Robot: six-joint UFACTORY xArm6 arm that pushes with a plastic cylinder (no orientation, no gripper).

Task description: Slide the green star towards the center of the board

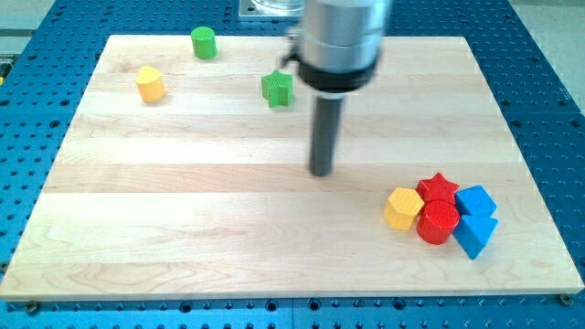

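Note:
The green star (277, 88) lies on the wooden board (183, 210) near the view's top, a little left of the middle. My tip (321, 171) rests on the board near its middle, below and to the right of the green star and clearly apart from it. The rod rises from the tip to the arm's grey housing at the view's top.
A green cylinder (204, 42) and a yellow block (151, 84) lie at the top left. At the lower right a cluster holds a yellow hexagon (403, 207), a red star (439, 188), a red cylinder (438, 221), a blue cube (475, 200) and a blue triangle (475, 235).

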